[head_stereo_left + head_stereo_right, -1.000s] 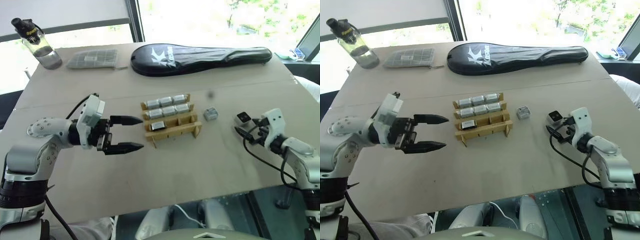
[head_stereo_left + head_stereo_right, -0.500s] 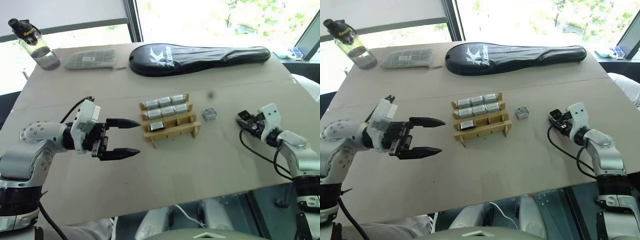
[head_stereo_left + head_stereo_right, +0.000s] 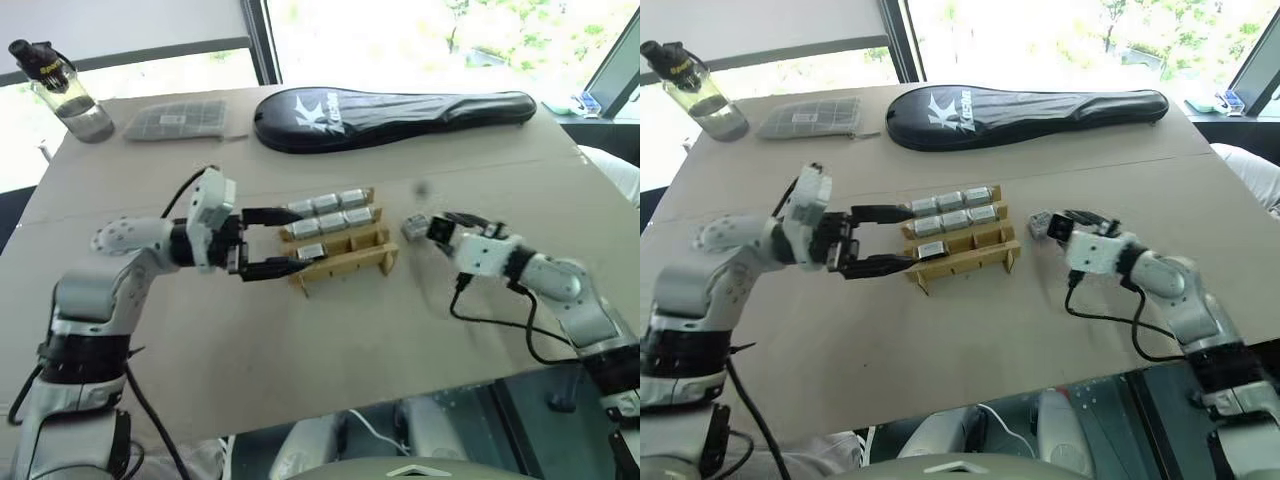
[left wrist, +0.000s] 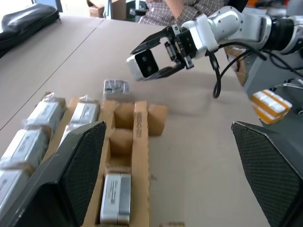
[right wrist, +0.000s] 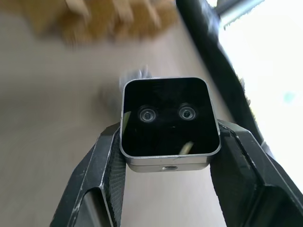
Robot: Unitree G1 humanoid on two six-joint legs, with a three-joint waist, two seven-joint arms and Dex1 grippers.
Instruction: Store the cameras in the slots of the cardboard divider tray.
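Note:
The cardboard divider tray (image 3: pixel 352 263) sits mid-table. Several cameras (image 3: pixel 330 211) fill its two back rows, and one more (image 3: pixel 311 251) lies in the front row's left slot. My left gripper (image 3: pixel 300 238) is open, its fingers (image 4: pixel 80 163) straddling the tray's left end without holding anything. My right gripper (image 3: pixel 1060 226) is just right of the tray, above the table, shut on a camera (image 5: pixel 165 118) whose black face points at the wrist. Beside it a loose camera (image 3: pixel 412 229) rests on the table.
A black racket case (image 3: pixel 390 105) lies across the far side. A grey gridded pouch (image 3: pixel 180 118) and a water bottle (image 3: pixel 60 85) are at the far left. A seated person (image 4: pixel 165 9) is beyond the table's right edge.
My right gripper shut on the camera at the right, lifted it, rolled, and carried it left to beside the tray. My left gripper moved forward to the tray's left end.

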